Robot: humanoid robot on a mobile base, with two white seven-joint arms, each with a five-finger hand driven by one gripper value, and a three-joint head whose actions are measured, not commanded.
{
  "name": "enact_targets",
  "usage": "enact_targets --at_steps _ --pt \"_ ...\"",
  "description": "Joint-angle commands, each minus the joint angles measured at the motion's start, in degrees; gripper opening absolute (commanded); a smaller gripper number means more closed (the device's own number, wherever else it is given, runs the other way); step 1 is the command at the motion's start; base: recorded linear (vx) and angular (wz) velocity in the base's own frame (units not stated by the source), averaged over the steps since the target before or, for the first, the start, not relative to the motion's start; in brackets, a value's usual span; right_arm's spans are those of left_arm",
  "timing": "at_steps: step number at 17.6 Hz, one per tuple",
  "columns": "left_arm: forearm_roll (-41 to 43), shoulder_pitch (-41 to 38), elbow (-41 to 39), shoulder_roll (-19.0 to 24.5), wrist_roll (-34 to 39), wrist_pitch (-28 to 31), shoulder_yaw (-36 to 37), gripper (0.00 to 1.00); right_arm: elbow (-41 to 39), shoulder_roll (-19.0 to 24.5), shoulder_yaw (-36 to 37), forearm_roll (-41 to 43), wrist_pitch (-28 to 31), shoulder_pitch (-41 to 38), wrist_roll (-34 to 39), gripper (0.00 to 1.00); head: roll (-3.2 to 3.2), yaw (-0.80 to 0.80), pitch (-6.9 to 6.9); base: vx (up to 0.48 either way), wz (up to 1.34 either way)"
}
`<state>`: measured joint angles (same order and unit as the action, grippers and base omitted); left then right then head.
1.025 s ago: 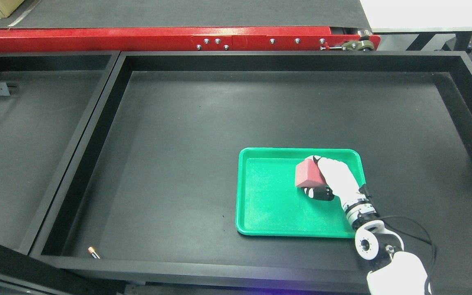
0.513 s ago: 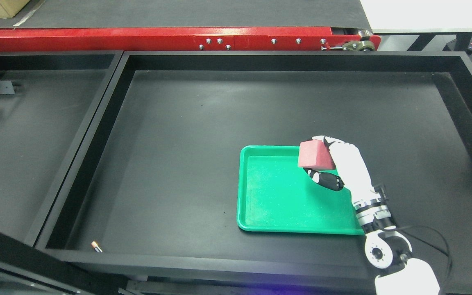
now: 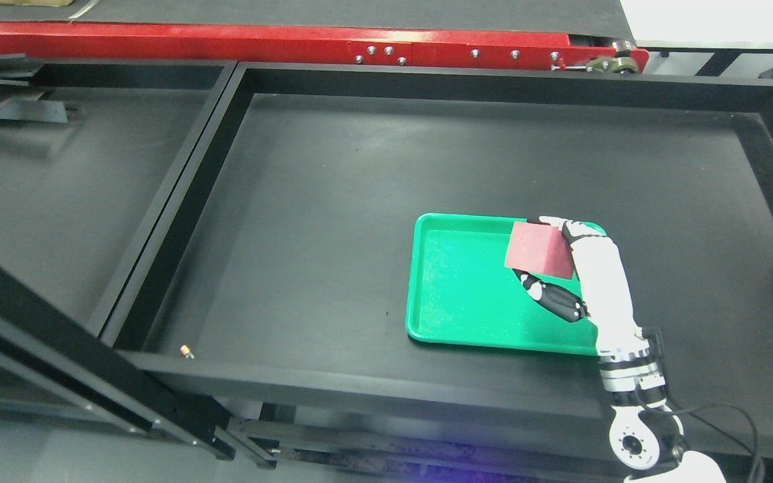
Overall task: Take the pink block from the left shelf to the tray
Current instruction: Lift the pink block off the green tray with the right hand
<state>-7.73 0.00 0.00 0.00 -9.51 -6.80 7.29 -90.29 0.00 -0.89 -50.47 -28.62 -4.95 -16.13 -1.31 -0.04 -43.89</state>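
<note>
One arm is in sight, coming up from the lower right, and its right hand (image 3: 578, 268) has its fingers (image 3: 554, 302) closed round the pink block (image 3: 539, 250). The block sits at the hand's left side, over the right part of the green tray (image 3: 427, 282). The tray spreads out to the hand's left on the floor of the black bin (image 3: 333, 201). Far to the hand's left, at the near wall, lies a small battery (image 3: 186, 350). Beyond the hand runs a red beam (image 3: 259, 37).

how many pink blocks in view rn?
1. The pink foam block is held in the right hand, above the far right part of the green plastic tray. None elsewhere visible.
</note>
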Motion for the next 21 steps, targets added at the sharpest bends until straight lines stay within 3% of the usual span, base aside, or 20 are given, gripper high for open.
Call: enact_targets --at_steps 1,8,21 --pt "0.0 -1.1 -1.0 1.0 0.0 0.0 0.0 1.00 -3.3 -1.0 2.4 0.6 -0.2 -2.4 -1.5 0.05 0.00 0.00 0.00 -0.159 0.15" --pt "0.0 -1.1 -1.0 1.0 0.0 0.0 0.0 1.00 -3.3 -1.0 2.4 0.6 -0.2 -3.4 -1.5 0.05 0.00 0.00 0.00 -0.146 0.26" --pt "0.0 -1.1 -1.0 1.0 0.0 0.0 0.0 1.00 -3.3 -1.0 3.3 0.6 -0.3 -3.9 -1.5 0.05 0.00 0.00 -0.01 -0.175 0.67"
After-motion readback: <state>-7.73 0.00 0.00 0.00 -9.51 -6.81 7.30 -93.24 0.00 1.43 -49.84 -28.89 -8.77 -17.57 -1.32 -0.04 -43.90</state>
